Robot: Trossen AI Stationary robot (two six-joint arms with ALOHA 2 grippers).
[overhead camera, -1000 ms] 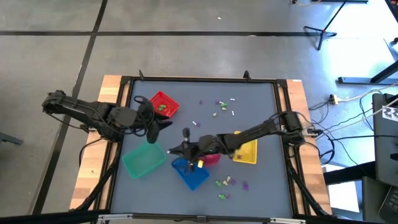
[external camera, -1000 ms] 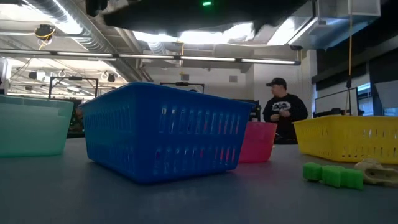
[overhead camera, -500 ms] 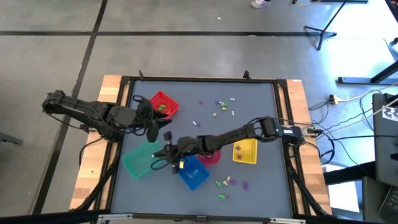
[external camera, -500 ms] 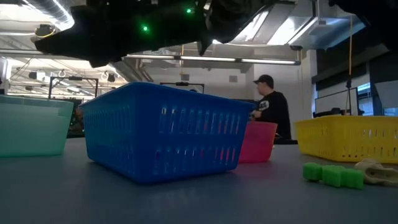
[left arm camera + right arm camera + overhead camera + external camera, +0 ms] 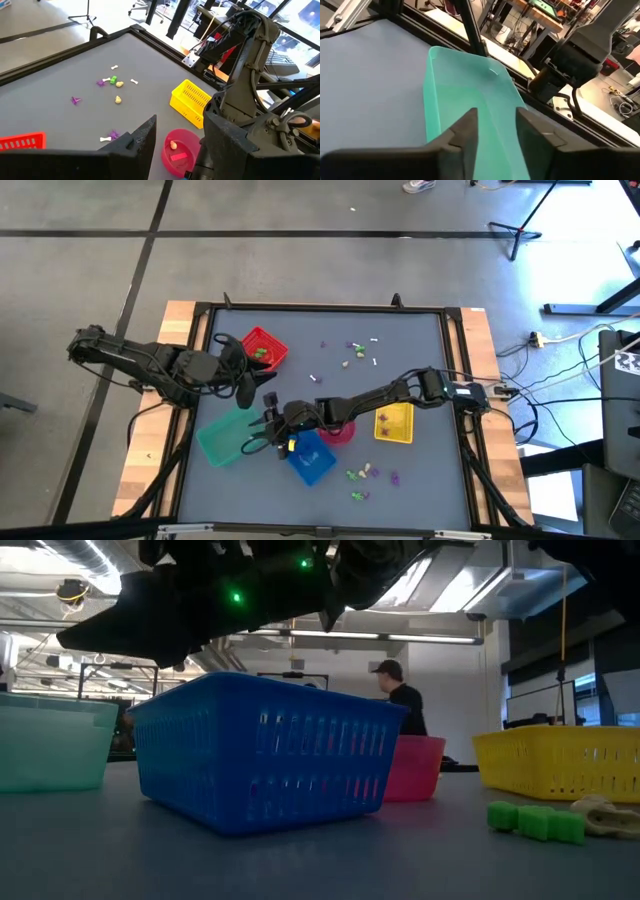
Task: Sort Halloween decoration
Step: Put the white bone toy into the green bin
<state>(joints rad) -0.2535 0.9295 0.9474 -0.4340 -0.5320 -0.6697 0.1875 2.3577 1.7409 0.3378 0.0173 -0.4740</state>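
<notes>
Right gripper [image 5: 258,432]: reaching across the table [image 5: 420,480], poised over the near end of the teal basket [image 5: 228,437]. Fingers parted, seen in the right wrist view with the basket's pale floor in the gap between them; nothing held. Fingertips in full view near that picture's middle. In the low view only a dark underside with green lights, hanging above the blue basket [image 5: 265,750]; fingers not separable there.

Left gripper [image 5: 243,387]: waiting just beyond the teal basket's far end, close beside the red basket [image 5: 263,348]. Fingers standing apart and empty in the left wrist view; tips merged with the arm's dark mass in the high view.

Halloween decoration, far cluster [image 5: 357,352]: scattered ahead of the left gripper, well apart from both grippers; purple, white, green and cream specks, shapes too small to tell. One pale piece [image 5: 313,378] lying alone, nearer the right arm.

Halloween decoration, near cluster [image 5: 368,476]: behind the right gripper, past the blue basket; a green blocky piece [image 5: 535,821] and a cream piece [image 5: 605,814] showing in the low view, the latter cut off by the picture's edge.

Green bits [image 5: 260,353] inside the red basket. Pink bowl [image 5: 181,151]: a cream trinket and a pink piece inside, half hidden by the right arm. Small yellow spot on the right gripper, identity unclear. Yellow basket [image 5: 394,423]: beside the right forearm, contents not made out.

Person [image 5: 400,706] standing in the room behind, partly hidden by the baskets.
</notes>
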